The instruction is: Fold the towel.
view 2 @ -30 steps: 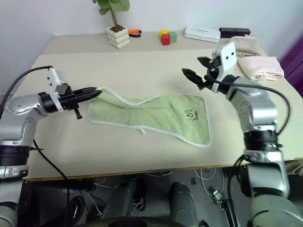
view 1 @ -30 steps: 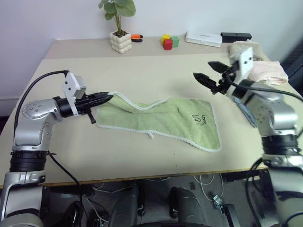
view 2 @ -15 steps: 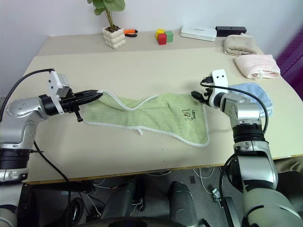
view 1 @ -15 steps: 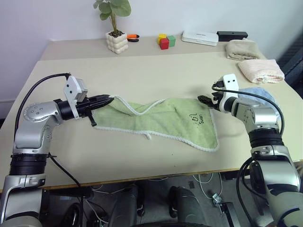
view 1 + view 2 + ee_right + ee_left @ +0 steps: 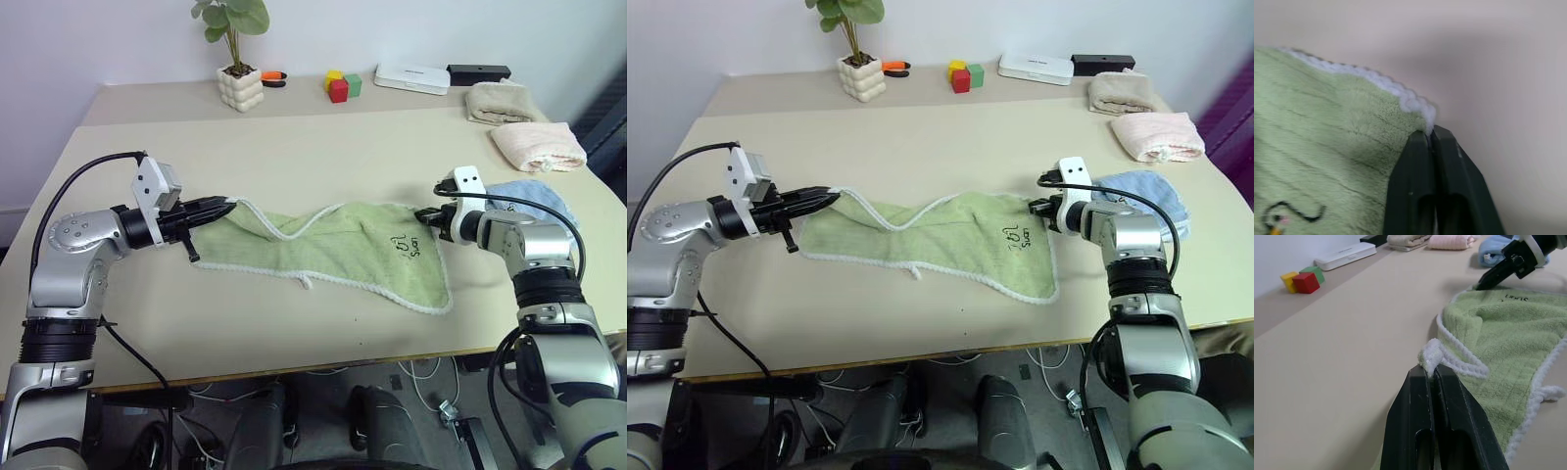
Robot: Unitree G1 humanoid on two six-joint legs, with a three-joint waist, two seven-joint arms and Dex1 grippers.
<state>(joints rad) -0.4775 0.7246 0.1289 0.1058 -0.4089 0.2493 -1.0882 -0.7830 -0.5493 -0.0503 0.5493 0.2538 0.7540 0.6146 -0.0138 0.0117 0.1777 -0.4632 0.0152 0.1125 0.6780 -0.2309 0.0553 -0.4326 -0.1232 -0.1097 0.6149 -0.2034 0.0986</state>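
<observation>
Green towel on bench: left pincer and right pincer each clamp a far corner.

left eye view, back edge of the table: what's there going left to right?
Potted plant → orange-and-black tool → coloured blocks → white box → black box → beige folded towel.

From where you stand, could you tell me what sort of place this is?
Probably a lab or office test setup, not a home: a plain beige table against a bare wall, toy blocks as props, spare folded towels, and loose cables underneath.
</observation>
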